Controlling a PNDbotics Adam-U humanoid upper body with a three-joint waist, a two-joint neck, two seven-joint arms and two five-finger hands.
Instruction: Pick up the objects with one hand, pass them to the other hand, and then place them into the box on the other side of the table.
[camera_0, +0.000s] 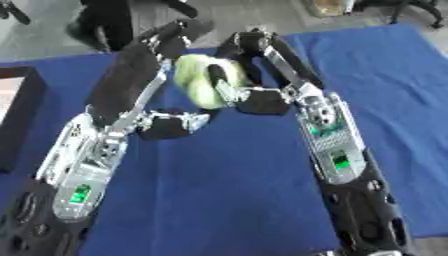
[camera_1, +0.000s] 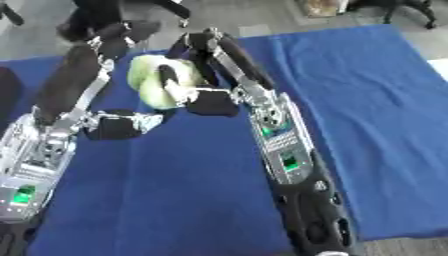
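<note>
Right hand (camera_0: 241, 75) curled round a pale yellow-green round object (camera_0: 199, 80), thumb across its front, fingers behind; object held above the blue tablecloth (camera_0: 227, 190), at about 12 o'clock from table centre; what the object is exactly, cannot say; soft-looking, roughly ball-shaped.

Left hand (camera_0: 166, 42) at 11 o'clock, just beside the object on its left; fingers extended along its upper left side, thumb (camera_0: 179, 122) out at 9 o'clock, low; whether the fingers touch the object, cannot tell; nothing clamped in it, reads as apart and waiting.

Dark box (camera_0: 19, 120) at the table's left edge, 9 o'clock, well apart from both hands; only its near wall and a pale inside show; contents not visible.

Progress, as a judgement: pick-up done, object off the cloth in the right hand; hand-over in progress or about to start, both hands meeting at the object; not yet done: left hand closing on it, right hand letting go, carry towards 9 o'clock, release into the box; no other loose objects show on the cloth.
</note>
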